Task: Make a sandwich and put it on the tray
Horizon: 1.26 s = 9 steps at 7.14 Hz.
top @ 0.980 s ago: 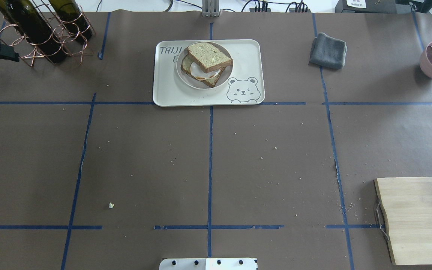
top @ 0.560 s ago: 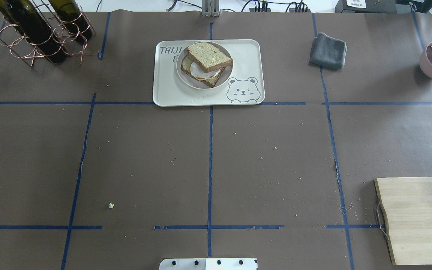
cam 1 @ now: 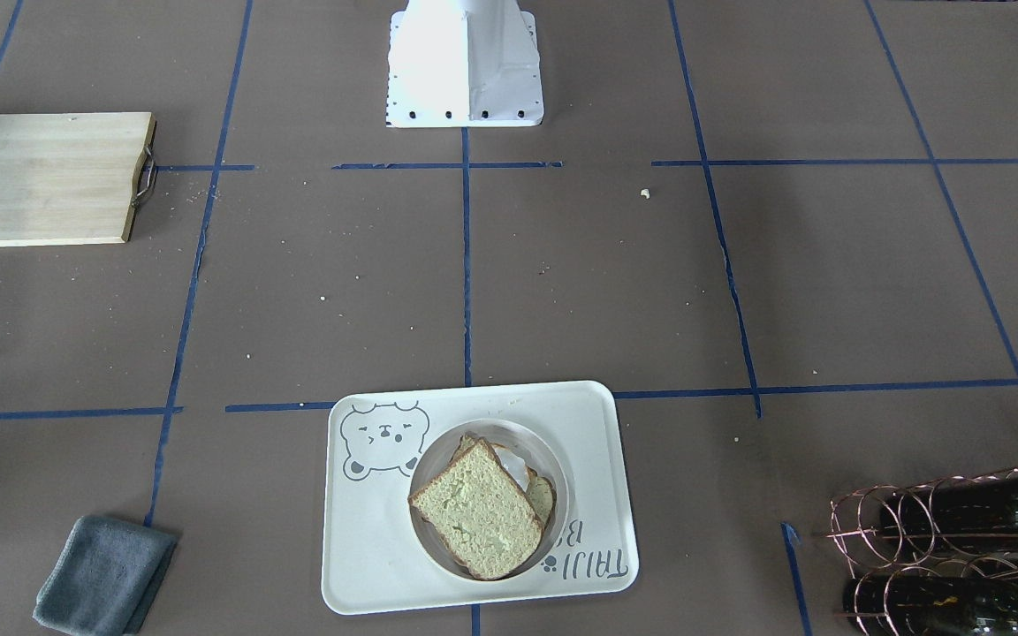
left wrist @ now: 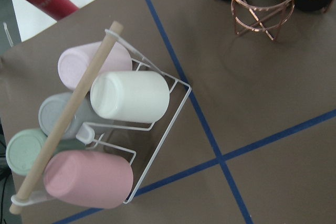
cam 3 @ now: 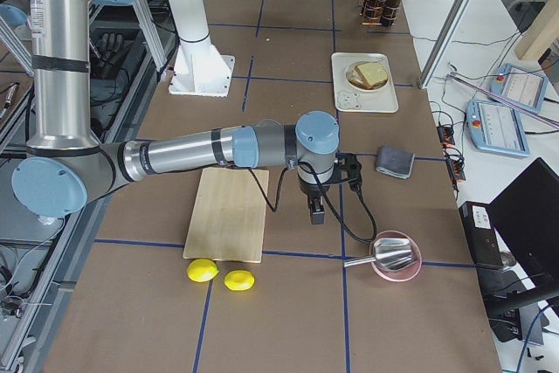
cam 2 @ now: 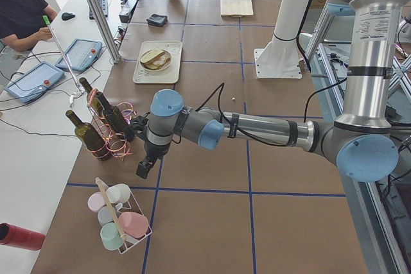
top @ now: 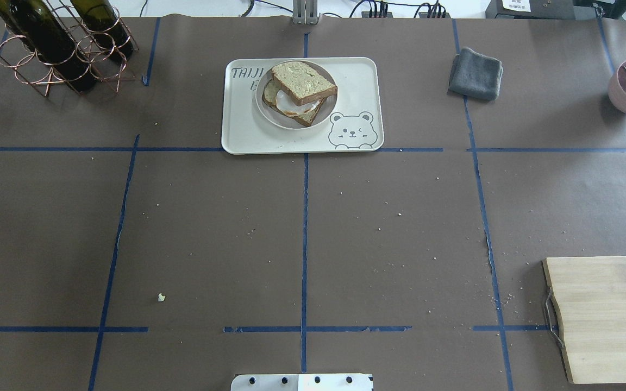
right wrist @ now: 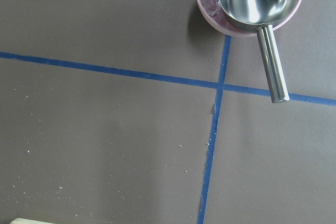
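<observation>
Wooden cutting board [top: 606, 317] lying nearer the robot than the tray [top: 237, 130], off to its right. Right gripper [cam 3: 317, 213] and left gripper [cam 2: 142, 170] hanging well clear of the tray on either side; finger spacing cannot be told. Tray lying crosswise, bear face toward the robot. Sandwich [top: 298, 92] sitting on the plate [top: 274, 118] mid-tray, top slice running far-left to near-right.
</observation>
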{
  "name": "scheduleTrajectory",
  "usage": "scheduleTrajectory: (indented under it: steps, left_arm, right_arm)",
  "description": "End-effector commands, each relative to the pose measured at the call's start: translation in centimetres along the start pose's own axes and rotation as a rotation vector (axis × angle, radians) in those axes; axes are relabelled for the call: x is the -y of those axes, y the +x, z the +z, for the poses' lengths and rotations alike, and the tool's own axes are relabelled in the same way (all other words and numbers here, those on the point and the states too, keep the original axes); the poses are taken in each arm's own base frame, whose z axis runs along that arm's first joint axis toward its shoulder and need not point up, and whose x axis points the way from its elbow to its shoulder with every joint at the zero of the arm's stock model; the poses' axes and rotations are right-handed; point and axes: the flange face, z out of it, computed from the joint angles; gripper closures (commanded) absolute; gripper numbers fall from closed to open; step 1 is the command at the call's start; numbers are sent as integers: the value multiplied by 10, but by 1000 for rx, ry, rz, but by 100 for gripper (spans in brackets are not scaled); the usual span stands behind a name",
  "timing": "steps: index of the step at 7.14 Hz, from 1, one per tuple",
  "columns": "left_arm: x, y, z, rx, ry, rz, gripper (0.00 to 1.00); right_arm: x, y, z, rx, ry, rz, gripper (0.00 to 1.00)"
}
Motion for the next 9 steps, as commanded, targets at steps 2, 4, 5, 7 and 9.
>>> scheduleTrajectory:
  steps: [2, 4, 5, 7, 9]
  left_arm:
    - [-26, -8, 8, -159, -138, -137, 0]
    - [-42, -21, 3, -181, -196, -115, 0]
    - [-43, -22, 4, -180, -200, -124, 0]
    - [-43, -18, 7, -245, -191, -186, 0]
    - [-44, -13, 8, -295, -180, -216, 0]
  right_arm:
    - [-5, 17, 15, -8, -36, 18, 0]
    - [-13, 16, 20, 49, -43, 35, 0]
    - [-18, 19, 23, 50, -51, 49, 0]
    - [-21, 23, 26, 45, -58, 64, 0]
    - [-23, 28, 30, 44, -65, 78, 0]
